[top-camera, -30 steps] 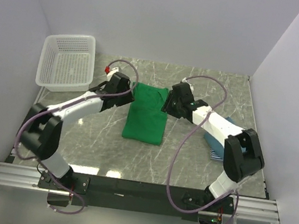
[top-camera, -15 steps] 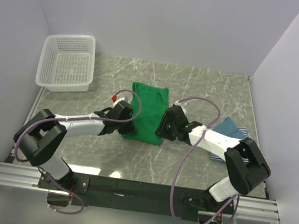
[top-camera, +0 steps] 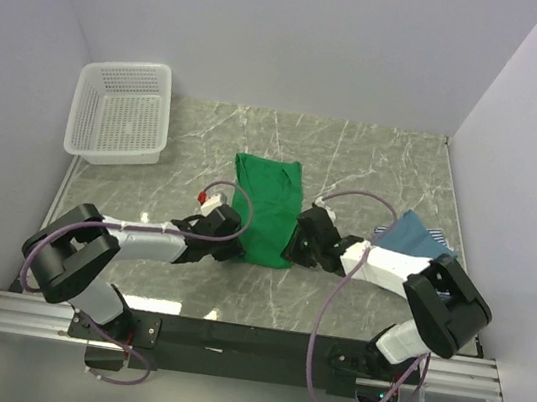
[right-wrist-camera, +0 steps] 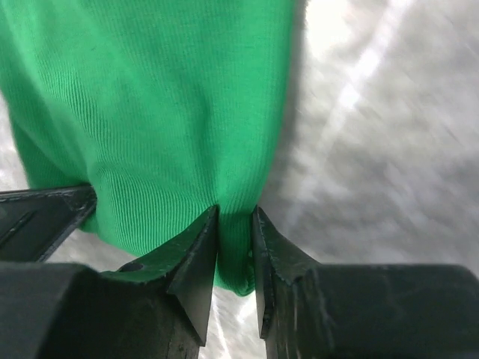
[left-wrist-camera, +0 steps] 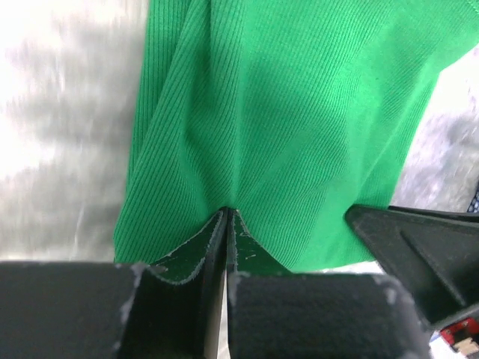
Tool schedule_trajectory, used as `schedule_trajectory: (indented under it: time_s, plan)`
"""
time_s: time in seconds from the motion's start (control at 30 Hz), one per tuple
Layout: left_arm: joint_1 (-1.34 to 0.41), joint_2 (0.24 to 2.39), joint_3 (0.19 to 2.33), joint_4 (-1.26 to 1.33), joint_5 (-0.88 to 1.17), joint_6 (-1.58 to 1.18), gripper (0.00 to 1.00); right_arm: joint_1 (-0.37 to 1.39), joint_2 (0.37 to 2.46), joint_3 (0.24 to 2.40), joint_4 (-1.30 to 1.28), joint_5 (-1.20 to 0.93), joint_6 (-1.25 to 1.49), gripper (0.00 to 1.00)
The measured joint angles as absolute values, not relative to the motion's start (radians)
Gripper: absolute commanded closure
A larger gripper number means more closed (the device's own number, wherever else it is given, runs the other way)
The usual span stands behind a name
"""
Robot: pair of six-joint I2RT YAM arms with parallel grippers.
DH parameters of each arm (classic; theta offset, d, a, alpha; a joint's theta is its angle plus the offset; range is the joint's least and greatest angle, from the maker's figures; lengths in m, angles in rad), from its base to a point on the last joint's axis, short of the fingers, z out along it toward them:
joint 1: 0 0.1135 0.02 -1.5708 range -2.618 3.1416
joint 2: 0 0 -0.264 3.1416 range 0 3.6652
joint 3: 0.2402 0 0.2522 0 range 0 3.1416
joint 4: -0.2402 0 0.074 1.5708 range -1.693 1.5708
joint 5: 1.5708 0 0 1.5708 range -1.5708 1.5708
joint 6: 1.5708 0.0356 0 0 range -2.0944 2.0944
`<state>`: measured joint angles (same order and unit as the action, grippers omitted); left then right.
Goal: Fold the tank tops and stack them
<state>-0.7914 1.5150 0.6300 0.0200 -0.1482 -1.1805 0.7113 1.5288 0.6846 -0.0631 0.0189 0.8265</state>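
Observation:
The bright green tank top (top-camera: 266, 206) lies flat in the middle of the table, long side running away from me. My left gripper (top-camera: 234, 241) is shut on its near left edge, the cloth pinched at the fingertips in the left wrist view (left-wrist-camera: 227, 211). My right gripper (top-camera: 291, 250) is part open around its near right corner, a fold of green cloth (right-wrist-camera: 150, 97) between the jaws (right-wrist-camera: 236, 213). The teal-blue tank top (top-camera: 410, 232) lies at the right on the striped tank top (top-camera: 441, 241), of which only edges show.
A white lattice basket (top-camera: 120, 110) stands at the far left corner. The right gripper's finger (left-wrist-camera: 419, 247) shows at the right of the left wrist view. Walls enclose the table on three sides.
Both grippers have moved from the far end of the green top along its sides to its near edge. The top has shifted slightly toward me.

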Motion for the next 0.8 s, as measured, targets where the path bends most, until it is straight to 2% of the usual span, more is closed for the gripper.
schedule_trajectory:
  time_s: [0.27, 0.33, 0.47, 0.53, 0.67, 0.8]
  plan:
    - [-0.945, 1.370, 0.517, -0.036, -0.182, -1.295, 0.89, 0.774, 1.275, 0.514, -0.205, 0.049, 0.854, 0.67]
    - [-1.001, 1.326, 0.488, -0.063, -0.185, -1.327, 0.85, 0.815, 1.202, 0.478, -0.250, 0.054, 0.870, 0.65]
    - [-1.073, 1.254, 0.475, -0.135, -0.190, -1.360, 0.66, 0.872, 1.098, 0.457, -0.330, 0.064, 0.898, 0.50]
    - [-1.081, 1.203, 0.476, -0.184, -0.198, -1.365, 0.60, 0.875, 1.051, 0.459, -0.354, 0.081, 0.901, 0.46]
    - [-1.028, 1.100, 0.543, -0.329, -0.250, -1.345, 0.59, 0.837, 1.032, 0.524, -0.403, 0.112, 0.875, 0.46]
    - [-0.797, 1.050, 0.677, -0.394, -0.286, -1.287, 0.63, 0.760, 1.111, 0.672, -0.403, 0.109, 0.816, 0.52]
